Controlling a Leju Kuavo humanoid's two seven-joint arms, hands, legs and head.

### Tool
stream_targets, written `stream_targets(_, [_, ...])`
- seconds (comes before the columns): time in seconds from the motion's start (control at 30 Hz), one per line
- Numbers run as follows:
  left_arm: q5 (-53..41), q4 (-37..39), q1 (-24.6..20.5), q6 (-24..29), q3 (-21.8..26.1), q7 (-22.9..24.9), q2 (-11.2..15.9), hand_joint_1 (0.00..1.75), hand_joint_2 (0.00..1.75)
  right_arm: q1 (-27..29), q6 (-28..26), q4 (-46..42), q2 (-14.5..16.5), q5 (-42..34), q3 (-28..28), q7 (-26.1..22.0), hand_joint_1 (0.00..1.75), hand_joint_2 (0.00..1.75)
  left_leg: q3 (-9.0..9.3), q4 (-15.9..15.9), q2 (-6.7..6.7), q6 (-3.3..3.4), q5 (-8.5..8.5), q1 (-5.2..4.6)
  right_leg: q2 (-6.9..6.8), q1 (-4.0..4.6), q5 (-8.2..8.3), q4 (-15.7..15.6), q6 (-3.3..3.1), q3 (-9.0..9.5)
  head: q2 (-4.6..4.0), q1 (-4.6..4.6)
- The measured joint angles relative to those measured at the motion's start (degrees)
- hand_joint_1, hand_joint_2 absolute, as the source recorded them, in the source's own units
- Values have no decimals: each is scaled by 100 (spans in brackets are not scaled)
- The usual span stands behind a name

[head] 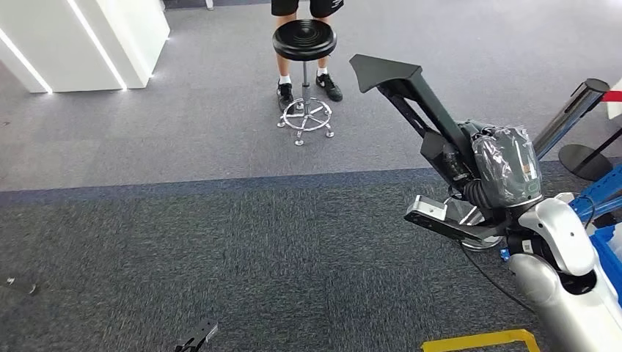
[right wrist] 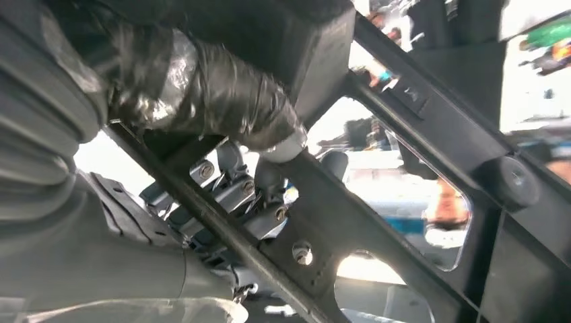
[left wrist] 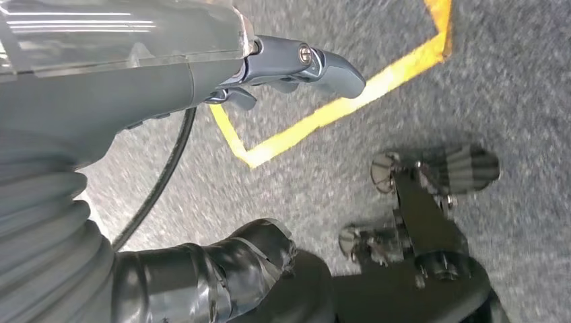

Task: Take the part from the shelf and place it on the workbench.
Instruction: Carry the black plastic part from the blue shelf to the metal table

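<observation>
The part (head: 411, 99) is a long black metal bracket with a flat wedge-shaped end. My right hand (head: 505, 174), wrapped in clear film, grips its lower end and holds it up over the carpet at the right, slanting up and to the left. In the right wrist view the taped thumb (right wrist: 222, 94) presses on the part's black frame (right wrist: 417, 128), and the fingers (right wrist: 236, 195) curl behind a bar. My left hand (left wrist: 222, 101) hangs over the floor, holding nothing, its fingers (left wrist: 316, 64) well apart from the taped thumb (left wrist: 229, 269).
A black stool (head: 304, 40) stands on the grey carpet ahead, with a person's legs (head: 284, 77) just behind it. A white structure (head: 81, 44) is at the far left. A blue shelf frame (head: 603, 194) and a stanchion (head: 572, 117) are at the right. Yellow floor tape (head: 480, 341) lies near my feet.
</observation>
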Motion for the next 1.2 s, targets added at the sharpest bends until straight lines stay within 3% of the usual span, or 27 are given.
stream_targets(0.07, [-1, -2, 2, 1, 3, 2, -1, 0, 175, 1, 1, 5, 3, 4, 3, 0, 175, 175, -154, 490, 332, -33, -587, -1, -166, 16, 155, -16, -69, -164, 0, -32])
stream_targets(0.1, [0, -2, -3, 2, 3, 1, -2, 0, 175, 3, 0, 7, 3, 4, 3, -1, 175, 175, -225, 881, 445, -54, -881, 10, -244, 37, 221, -14, -83, -256, 0, -45])
stream_targets(0.13, [3, -2, -7, 1, 3, -8, -4, 0, 175, 7, -1, 8, 3, 4, 3, -1, 175, 175, -271, 1274, 503, -72, -1039, 18, -328, 56, 283, -10, -79, -350, 0, -51])
stream_targets(0.17, [13, -2, -10, -9, 5, -27, -5, 0, 175, 15, -2, 9, 3, 4, 3, -1, 175, 175, -274, 1577, 527, -80, -1016, 25, -413, 72, 343, -6, -75, -443, 0, -52])
stream_targets(0.2, [28, -2, -9, -25, 10, -57, -7, 0, 175, 25, -4, 10, 3, 4, 3, 0, 175, 175, -215, 1760, 541, -80, -872, 26, -501, 87, 402, -1, -69, -539, 0, -52])
stream_targets(0.23, [43, -2, -4, -48, 19, -95, -8, 0, 175, 36, -7, 10, 3, 4, 3, 1, 175, 175, -55, 1717, 563, -64, -676, 21, -581, 102, 461, 4, -62, -625, 0, -53])
stream_targets(0.27, [58, -4, 0, -72, 31, -132, -8, 0, 175, 43, -11, 10, 2, 4, 3, 1, 175, 175, 224, 1461, 643, -28, -584, 3, -654, 116, 514, 11, -55, -691, 0, -53])
stream_targets(0.33, [72, -22, 0, -113, 56, -195, 2, 0, 175, 56, -24, 9, -7, 4, 3, 4, 175, 175, 965, 531, 902, 72, -851, -72, -794, 135, 591, 24, -26, -756, 0, -51])
stream_targets(0.37, [79, -32, -3, -129, 71, -217, 7, 0, 175, 59, -32, 10, -14, 4, 3, 9, 175, 175, 1226, 143, 993, 130, -1034, -113, -869, 129, 619, 23, 0, -750, 0, -48])
stream_targets(0.4, [85, -39, -4, -145, 90, -234, 11, 0, 175, 62, -40, 11, -20, 4, 3, 13, 175, 175, 1360, -101, 1008, 189, -1150, -144, -950, 116, 645, 11, 34, -736, 0, -48])
stream_targets(0.43, [91, -39, -1, -157, 110, -245, 11, 0, 175, 62, -45, 13, -25, 4, 3, 15, 175, 175, 1368, -190, 949, 250, -1135, -156, -1017, 99, 673, -4, 73, -720, 0, -47])
stream_targets(0.47, [95, -39, 11, -167, 128, -250, 9, 0, 175, 63, -49, 15, -24, 4, 3, 17, 175, 175, 1366, -232, 887, 305, -1074, -152, -974, 77, 675, 1, 116, -716, 0, -46])
stream_targets(0.5, [96, -39, 22, -175, 140, -251, 7, 0, 175, 64, -55, 17, -24, 4, 3, 16, 175, 175, 1358, -273, 830, 358, -1005, -142, -834, 55, 605, 77, 151, -746, 0, -46])
stream_targets(0.57, [96, -39, 30, -189, 151, -253, 2, 0, 175, 75, -63, 24, -39, 4, 3, 16, 175, 175, 1305, -320, 721, 417, -871, -111, -425, 20, 236, 573, 203, -945, 0, -31])
stream_targets(0.6, [96, -39, 27, -193, 156, -255, 2, 0, 175, 86, -68, 28, -48, 4, 3, 16, 175, 175, 1252, -313, 661, 432, -826, -107, -299, 9, -1, 960, 220, -1094, 0, -27])
stream_targets(0.63, [94, -39, 24, -197, 160, -260, 3, 0, 175, 101, -67, 37, -55, 4, 3, 17, 175, 175, 1200, -297, 588, 431, -794, -104, -248, 2, -180, 1328, 236, -1225, 0, -23])
stream_targets(0.67, [83, -39, 27, -200, 164, -269, 3, 0, 175, 117, -66, 47, -56, 4, 3, 17, 175, 175, 1155, -273, 511, 424, -772, -102, -233, -7, -259, 1553, 251, -1286, 0, -23])
stream_targets(0.7, [66, -39, 33, -202, 167, -279, 3, 0, 175, 127, -65, 56, -56, 4, 3, 18, 175, 175, 1114, -241, 430, 415, -758, -98, -227, -18, -228, 1574, 262, -1245, 0, -24])
stream_targets(0.77, [9, -39, 43, -197, 168, -298, 2, 0, 175, 127, -55, 64, -57, 4, 3, 18, 175, 175, 1051, -152, 274, 388, -760, -84, -159, -56, 82, 978, 278, -859, 0, -23])
stream_targets(0.8, [-22, -39, 42, -183, 168, -305, 1, 0, 175, 118, -43, 67, -58, 2, 3, 17, 175, 175, 1011, -99, 201, 364, -769, -80, -27, -78, 198, 606, 281, -642, 0, -21])
stream_targets(0.87, [-115, -39, 27, -114, 168, -323, 3, 0, 175, 100, -3, 71, -78, -6, 3, 17, 175, 175, 901, 9, 68, 295, -769, -65, 198, -98, 280, 145, 274, -421, 1, -23])
stream_targets(0.9, [-175, -39, 26, -63, 168, -337, 4, 0, 175, 95, 21, 73, -90, -10, 3, 22, 175, 175, 848, 28, -1, 255, -752, -56, 236, -90, 250, 114, 260, -421, 1, -20])
stream_targets(0.97, [-302, -39, 41, 35, 167, -371, 8, 0, 175, 82, 57, 69, -107, -13, 3, 44, 175, 175, 780, 41, -102, 187, -728, -35, 108, -85, 277, 76, 206, -429, 0, -18])
stream_targets(1.03, [-418, -39, 49, 101, 164, -444, 11, 0, 175, 59, 84, 53, -116, -3, 3, 75, 175, 175, 652, 268, 83, 129, -871, -38, -42, -94, 313, 22, 130, -409, 0, -37])
stream_targets(1.1, [-530, -39, 30, 140, 148, -575, 11, 0, 175, 46, 116, 23, -149, 6, 3, 95, 175, 175, 346, 908, 391, 82, -1198, -26, -204, -67, 328, -3, 84, -398, 0, -57])
stream_targets(1.17, [-598, -39, 20, 128, 126, -684, 12, 0, 175, 38, 144, 8, -187, 7, 3, 101, 175, 175, 45, 1533, 501, 58, -1401, 3, -365, -37, 327, -2, 72, -401, 0, -64])
stream_targets(1.2, [-604, -39, 23, 100, 120, -708, 13, 0, 175, 29, 160, 8, -196, 7, 3, 102, 175, 175, 10, 1605, 519, 56, -1366, 11, -441, -28, 326, -1, 71, -401, 0, -64])
